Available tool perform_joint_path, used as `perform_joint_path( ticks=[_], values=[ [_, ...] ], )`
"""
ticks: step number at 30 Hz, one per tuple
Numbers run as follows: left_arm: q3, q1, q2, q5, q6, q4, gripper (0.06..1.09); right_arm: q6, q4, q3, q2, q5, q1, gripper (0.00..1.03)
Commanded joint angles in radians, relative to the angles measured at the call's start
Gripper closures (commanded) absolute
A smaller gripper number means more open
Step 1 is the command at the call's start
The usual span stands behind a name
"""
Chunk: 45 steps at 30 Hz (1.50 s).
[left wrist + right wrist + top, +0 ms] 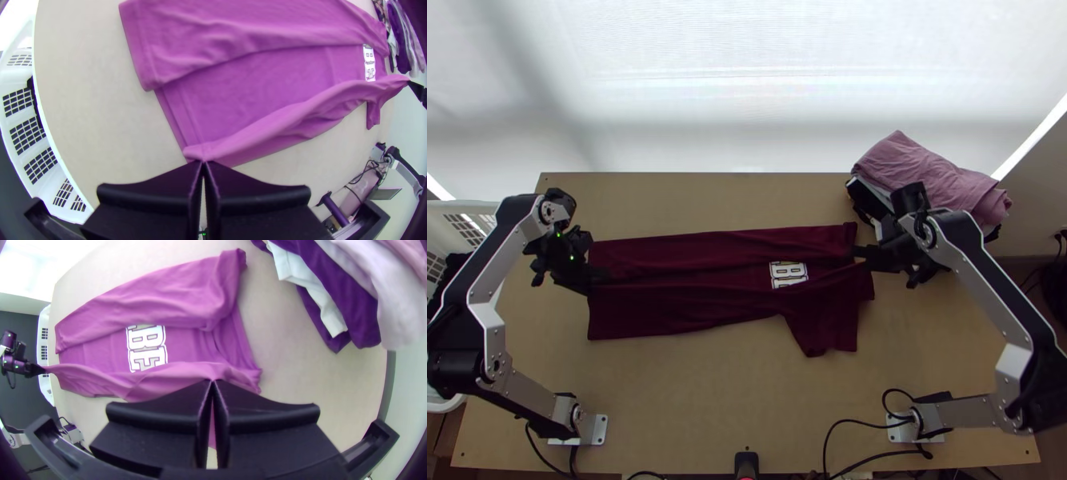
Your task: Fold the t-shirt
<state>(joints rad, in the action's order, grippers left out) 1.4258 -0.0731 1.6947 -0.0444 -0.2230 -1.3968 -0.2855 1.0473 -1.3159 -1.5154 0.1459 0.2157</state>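
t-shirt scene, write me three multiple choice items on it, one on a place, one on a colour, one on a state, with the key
1. Where on the table is the cloth pile, in the top view?
a) near left corner
b) far right corner
c) between the arms' bases

2. What colour is the basket?
a) white
b) green
c) orange

3. How are the fingers of the left gripper?
a) open, away from all cloth
b) shut on the cloth pile
c) shut on the t-shirt

Key:
1 b: the top view shows the pink cloth and the things under it by that corner.
2 a: its rim and slotted wall are white in the left wrist view.
3 c: in the left wrist view the tips meet on a raised fold of the shirt at its hem.
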Motion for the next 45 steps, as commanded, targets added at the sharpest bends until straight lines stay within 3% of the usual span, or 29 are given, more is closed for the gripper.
perform_joint_path(
  ticks=[1,13,29,36,37,38,40,42,43,44,45],
  values=[
    [0.094,-0.01,0.062,-0.011,0.042,-0.013,1.04,0.006,-0.003,-0.109,-0.089,-0.014,0.004,1.0],
    [0.344,-0.05,0.22,-0.043,0.076,-0.044,1.04,0.002,-0.003,-0.43,-0.362,-0.046,0.007,1.0],
    [0.512,-0.108,0.427,-0.043,0.137,-0.027,1.04,0.005,-0.024,-0.571,-0.531,-0.088,0.022,1.0],
    [0.547,-0.099,0.491,-0.083,0.191,0.013,1.04,0.005,-0.073,-0.597,-0.578,-0.157,0.033,1.0],
    [0.55,-0.099,0.491,-0.103,0.198,0.021,1.04,0.005,-0.076,-0.599,-0.582,-0.163,0.034,0.96],
    [0.558,-0.099,0.49,-0.127,0.206,0.021,1.04,0.005,-0.076,-0.597,-0.582,-0.166,0.036,0.85],
    [0.568,-0.105,0.482,-0.192,0.214,0.021,1.04,0.005,-0.076,-0.592,-0.58,-0.172,0.039,0.55],
    [0.568,-0.108,0.461,-0.256,0.197,-0.007,1.0,0.003,-0.075,-0.589,-0.574,-0.187,0.042,0.19],
    [0.575,-0.108,0.456,-0.256,0.203,-0.002,0.8,0.002,-0.075,-0.589,-0.569,-0.198,0.045,0.12],
    [0.576,-0.108,0.448,-0.259,0.2,-0.01,0.5,0.002,-0.076,-0.589,-0.559,-0.213,0.047,0.09],
    [0.564,-0.108,0.43,-0.262,0.185,-0.011,0.28,0.0,-0.076,-0.592,-0.546,-0.218,0.05,0.04]
  ],
)
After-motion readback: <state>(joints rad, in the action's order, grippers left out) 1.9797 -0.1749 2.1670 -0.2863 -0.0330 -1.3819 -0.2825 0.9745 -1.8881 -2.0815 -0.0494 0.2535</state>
